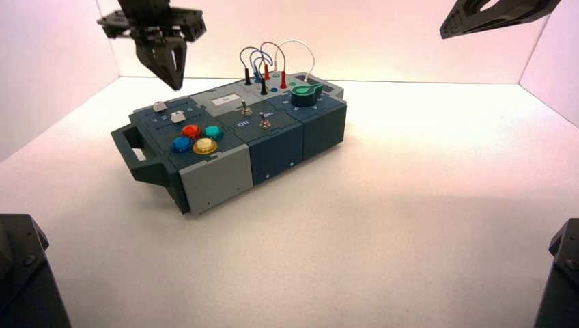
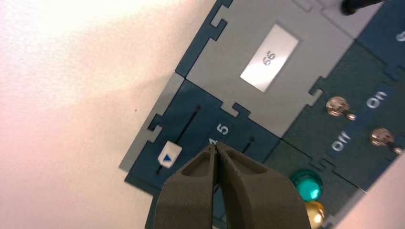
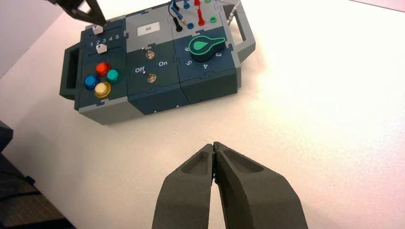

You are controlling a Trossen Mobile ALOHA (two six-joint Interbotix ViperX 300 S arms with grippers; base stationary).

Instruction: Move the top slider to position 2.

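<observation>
So the left gripper [image 1: 168, 76] is hanging in the air above the far left corner of the box [image 1: 273, 154], pointing down, with its two dark wedge-shaped fingers [image 2: 191, 191] pinched fully together and nothing between them. It's not touching anything; in the left wrist view the closed tip is sitting over the printed numbers, just beside the top slider [image 2: 169, 155].

The right gripper [image 3: 216, 149] is parked well off to the side, up high at the right, looking at the box from a distance. Its fingers are clenched tip to tip too, and it's holding nothing.

The box itself is looking like a bunch of flat panels slotted together with jigsaw-style tabs, dark blue-grey and light grey, with a matte finish and a chunky handle at the end.

The top slider is a small white squarish cap with a blue triangle on it, riding in a thin dark slot along the far edge of the box, the one farthest from the coloured buttons [image 1: 196, 137]. It's sitting near the handle end of its slot, roughly by the low end of the number row [image 3: 103, 40]. The second slider [image 1: 178, 117] is sitting just next to the buttons.
</observation>
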